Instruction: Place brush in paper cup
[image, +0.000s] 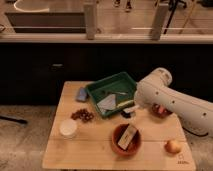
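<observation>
Leftward the white arm (172, 102) stretches, its tool (128, 113) at the green tray's (92, 93) near corner; grip cannot be told.

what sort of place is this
Probably an indoor robot test area: a light wooden table of props, with a glass partition with metal posts behind. The gripper hangs beside the green plastic tray.

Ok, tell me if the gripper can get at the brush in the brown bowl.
Probably yes: the gripper hangs just behind the bowl, by the tray's near corner, and nothing covers the brush lying in it.
</observation>
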